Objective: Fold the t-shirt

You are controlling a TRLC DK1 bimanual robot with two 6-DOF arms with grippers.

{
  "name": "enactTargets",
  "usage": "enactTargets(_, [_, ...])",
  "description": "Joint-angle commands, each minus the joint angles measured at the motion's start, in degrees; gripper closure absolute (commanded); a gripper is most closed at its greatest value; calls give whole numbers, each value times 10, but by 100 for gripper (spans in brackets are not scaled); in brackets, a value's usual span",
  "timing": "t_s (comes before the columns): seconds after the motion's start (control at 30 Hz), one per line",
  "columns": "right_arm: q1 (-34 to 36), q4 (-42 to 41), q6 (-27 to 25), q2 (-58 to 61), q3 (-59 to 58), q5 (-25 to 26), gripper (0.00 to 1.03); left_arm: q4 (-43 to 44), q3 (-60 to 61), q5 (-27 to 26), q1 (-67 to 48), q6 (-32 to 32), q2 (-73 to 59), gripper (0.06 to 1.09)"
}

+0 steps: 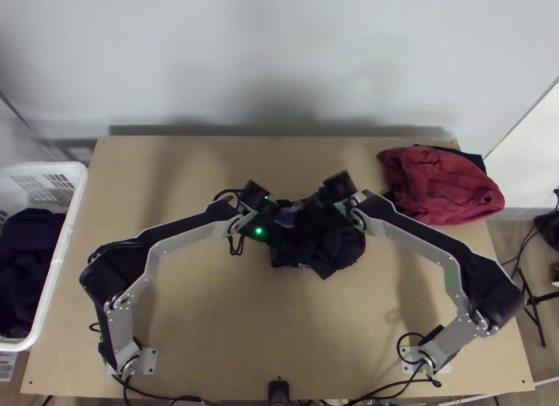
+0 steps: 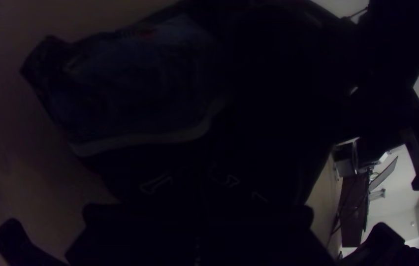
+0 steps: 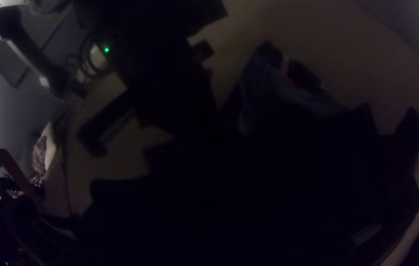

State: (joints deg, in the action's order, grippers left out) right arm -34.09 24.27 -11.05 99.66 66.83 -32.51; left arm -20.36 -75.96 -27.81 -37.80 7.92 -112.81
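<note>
Shirt (image 1: 323, 252): dark, bunched on the desk (image 1: 216, 308), between the two arms' bases and farther out. Blue-grey patch (image 2: 140, 88) on it, pale band along one side, small red mark. Left gripper (image 1: 265, 212): at the shirt's left far side, grip state can't tell, too dark. Right gripper (image 1: 330, 195): at the shirt's far side, right of the left one, grip state can't tell either. Red cloth (image 1: 440, 186): right of the shirt and farther out, well apart. White basket (image 1: 72, 174): well left of the shirt, dark cloth (image 1: 29, 249) inside.
</note>
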Motion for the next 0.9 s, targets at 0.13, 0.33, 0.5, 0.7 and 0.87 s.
enactTargets(0.13, [36,-29,-54,42,-26,107,100,4,1,7,-4,-12,-5,104])
enactTargets(0.33, [141,-18,-87,-33,-78,107,100,3,5,8,-4,-20,-1,105])
enactTargets(0.5, [241,24,-118,-145,-142,107,100,3,6,9,-4,-26,-4,104])
enactTargets(0.7, [314,104,-155,-272,-214,107,100,4,-1,8,-6,-30,-5,104])
enactTargets(0.87, [325,128,-145,-346,-217,106,100,-5,-4,1,-11,-42,6,104])
